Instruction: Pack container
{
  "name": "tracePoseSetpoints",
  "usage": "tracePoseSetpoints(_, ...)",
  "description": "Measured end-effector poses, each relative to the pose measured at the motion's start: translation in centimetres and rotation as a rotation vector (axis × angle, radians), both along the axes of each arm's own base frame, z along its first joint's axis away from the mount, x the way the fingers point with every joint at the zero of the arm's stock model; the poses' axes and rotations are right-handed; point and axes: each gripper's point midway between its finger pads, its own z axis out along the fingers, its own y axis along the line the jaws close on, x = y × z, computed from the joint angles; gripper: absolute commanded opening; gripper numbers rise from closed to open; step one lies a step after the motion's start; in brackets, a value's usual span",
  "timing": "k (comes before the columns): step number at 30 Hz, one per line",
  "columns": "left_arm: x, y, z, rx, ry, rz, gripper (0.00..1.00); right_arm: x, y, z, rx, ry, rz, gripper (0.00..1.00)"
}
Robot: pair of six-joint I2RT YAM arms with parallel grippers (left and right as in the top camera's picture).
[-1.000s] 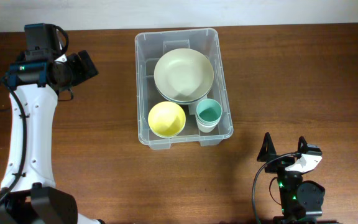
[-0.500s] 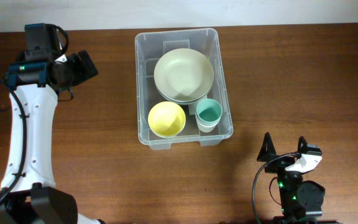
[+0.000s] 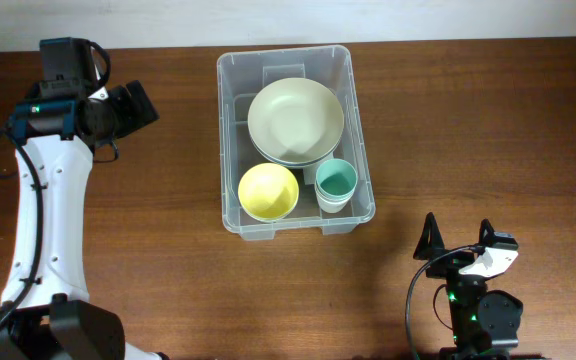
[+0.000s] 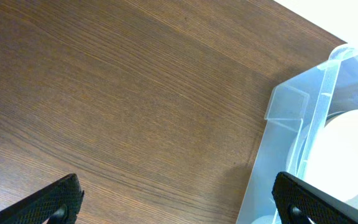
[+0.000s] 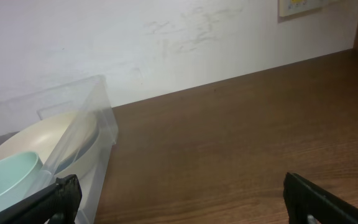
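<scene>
One container [image 3: 231, 140] stood on the wooden table [image 3: 488, 130], near the middle and toward the far edge. It was a clear plastic bin with rounded corners. Inside it I counted one large pale green bowl [image 3: 296, 120] filling the far part, with the greyish rim of a second bowl [image 3: 293, 161] showing just beneath it. One yellow bowl [image 3: 268, 191] and one teal cup [image 3: 336, 182] sat side by side at the near end. The cup's lower wall looked white, and I could not tell whether it was nested in another cup.

Two arms were present, each with one gripper. The left gripper [image 3: 133, 106] was raised over bare wood at the far left, and its two fingers were spread wide in the left wrist view [image 4: 179, 202]. The container lay well apart from it, off to its right. That view caught only part of the bin and of the pale bowl inside, with nothing between the fingers.

The right gripper [image 3: 457, 240] sat at the near edge, its fingers likewise set wide and empty in the right wrist view [image 5: 185, 199]. The container [image 5: 86, 143] lay ahead of it and to its left, apart from it, with the pale bowl and teal cup visible through the wall.
</scene>
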Motion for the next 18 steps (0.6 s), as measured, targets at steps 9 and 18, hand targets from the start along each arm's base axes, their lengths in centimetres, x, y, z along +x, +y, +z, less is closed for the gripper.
tracePoseSetpoints(9,-4.8,-0.6,10.8,0.025,-0.279,-0.005,1.0,0.0,0.0,0.0,0.0,0.0,0.0,0.99)
tracePoseSetpoints(18,-30.4,-3.2,29.4,0.111,-1.0,0.005,1.0,0.0,0.0,0.0,0.0,0.0,0.0,0.99)
